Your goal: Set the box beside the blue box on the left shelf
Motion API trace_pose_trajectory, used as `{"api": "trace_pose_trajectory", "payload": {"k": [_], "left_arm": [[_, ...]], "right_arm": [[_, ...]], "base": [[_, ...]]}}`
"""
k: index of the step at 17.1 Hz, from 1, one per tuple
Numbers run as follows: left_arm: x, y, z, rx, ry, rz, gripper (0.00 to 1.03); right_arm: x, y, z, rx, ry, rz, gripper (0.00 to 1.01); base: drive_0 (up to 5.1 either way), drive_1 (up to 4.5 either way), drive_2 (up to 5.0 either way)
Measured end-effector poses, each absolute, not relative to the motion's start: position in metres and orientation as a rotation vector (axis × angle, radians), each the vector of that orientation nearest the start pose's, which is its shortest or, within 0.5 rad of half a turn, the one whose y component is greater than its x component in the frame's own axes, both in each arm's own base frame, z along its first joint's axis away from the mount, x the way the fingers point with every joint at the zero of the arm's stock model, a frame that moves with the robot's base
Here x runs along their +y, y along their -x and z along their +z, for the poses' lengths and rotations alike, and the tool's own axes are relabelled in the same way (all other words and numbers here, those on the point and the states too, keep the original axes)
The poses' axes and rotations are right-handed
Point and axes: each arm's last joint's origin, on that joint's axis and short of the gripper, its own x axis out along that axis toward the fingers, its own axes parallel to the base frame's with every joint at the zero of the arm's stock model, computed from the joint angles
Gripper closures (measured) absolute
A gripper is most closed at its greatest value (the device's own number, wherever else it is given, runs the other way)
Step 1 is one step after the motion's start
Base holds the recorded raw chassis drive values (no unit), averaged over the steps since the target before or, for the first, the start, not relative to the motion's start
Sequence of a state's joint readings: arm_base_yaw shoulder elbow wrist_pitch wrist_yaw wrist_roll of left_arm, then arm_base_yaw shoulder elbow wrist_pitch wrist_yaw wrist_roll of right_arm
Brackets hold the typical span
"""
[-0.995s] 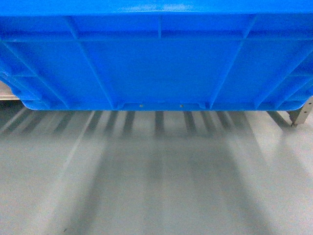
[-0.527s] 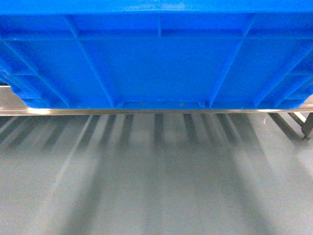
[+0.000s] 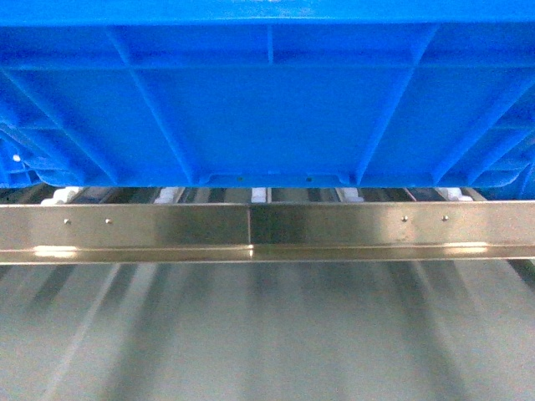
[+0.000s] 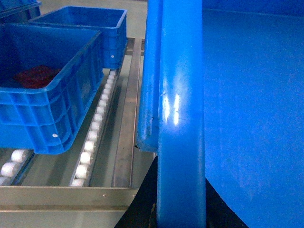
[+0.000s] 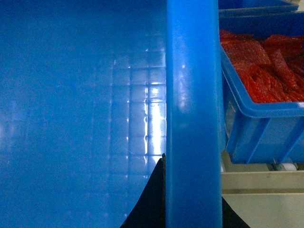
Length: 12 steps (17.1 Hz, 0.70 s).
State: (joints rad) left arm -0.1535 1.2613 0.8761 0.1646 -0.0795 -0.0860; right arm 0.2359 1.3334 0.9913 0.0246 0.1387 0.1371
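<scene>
The box (image 3: pixel 267 109), a large bright-blue crate with ribbed walls, fills the top of the head view. It hangs just above the left shelf (image 3: pixel 251 230) and its steel front rail, with white rollers (image 3: pixel 259 194) showing under its bottom edge. My left gripper (image 4: pixel 180 209) is shut on the box's left rim (image 4: pixel 180 95). My right gripper (image 5: pixel 192 204) is shut on its right rim (image 5: pixel 192 95). A blue box (image 4: pixel 47 85) with a dark red item inside sits on the rollers (image 4: pixel 95 128) to the left, a lane's width from the held box.
A second blue crate (image 4: pixel 90 23) stands behind the left one. On the right, close to the held box, a blue crate (image 5: pixel 266 109) full of red packets rests on the shelf behind the rail (image 5: pixel 261 183). Grey floor (image 3: pixel 267 334) lies below the rail.
The shelf's steel rail and rollers have come into the head view below the box and drawn closer. The box keeps its place in the view, held by both grippers.
</scene>
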Motion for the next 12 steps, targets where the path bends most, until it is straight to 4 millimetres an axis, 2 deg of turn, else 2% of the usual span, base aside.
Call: {"api": "trace_pose_trajectory", "payload": {"k": [12], "left_arm": [[-0.0411,-0.2806,0.2972,0.222,0.06,-0.065,0.97]], "right_arm": [[0.0664,-0.2932,0.304,0.32,-0.077,0.074,0.94]], "base": [[0.1,4.22,-4.1]]}}
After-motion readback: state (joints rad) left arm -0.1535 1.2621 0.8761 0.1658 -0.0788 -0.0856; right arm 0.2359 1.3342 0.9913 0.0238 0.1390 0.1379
